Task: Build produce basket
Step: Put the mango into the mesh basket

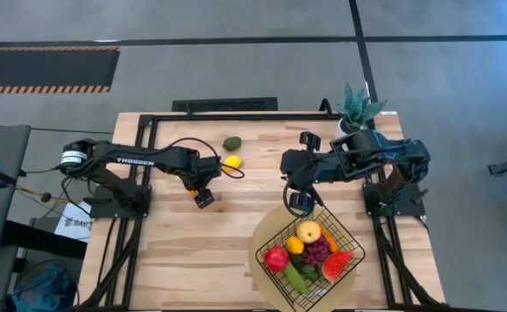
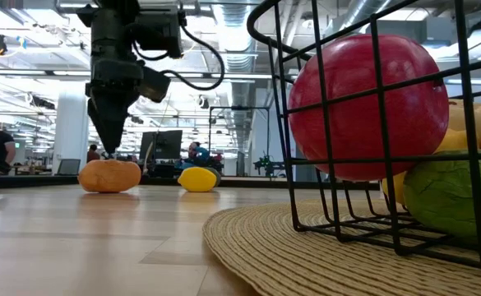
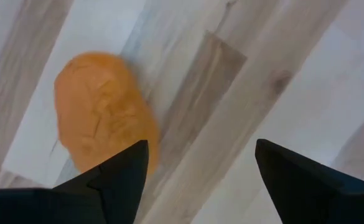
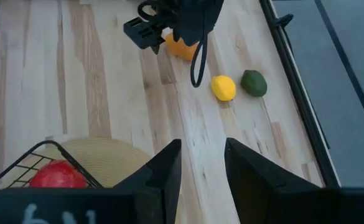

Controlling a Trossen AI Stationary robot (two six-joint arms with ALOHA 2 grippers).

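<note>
Black wire basket (image 2: 372,123) fills the low view's foreground on the round woven mat (image 2: 306,247), holding a red apple (image 2: 363,103) and other produce. Farther back, the left gripper (image 3: 197,180) hangs over an orange fruit (image 3: 101,109) on the table (image 1: 184,251), fingers spread. Nearby lie a lemon (image 1: 232,161) and an avocado (image 1: 231,143). Above the basket's far edge, the right gripper (image 4: 201,165) holds nothing, fingers slightly parted.

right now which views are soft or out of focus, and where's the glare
Left wrist view: the orange fruit and the wood grain are smeared soft. Low view: the red apple and basket wires loom large and close, with a sheen on the apple; ceiling lights beyond burn bright. High view: evenly lit and sharp. Right wrist view: the lemon is crisp.
</note>
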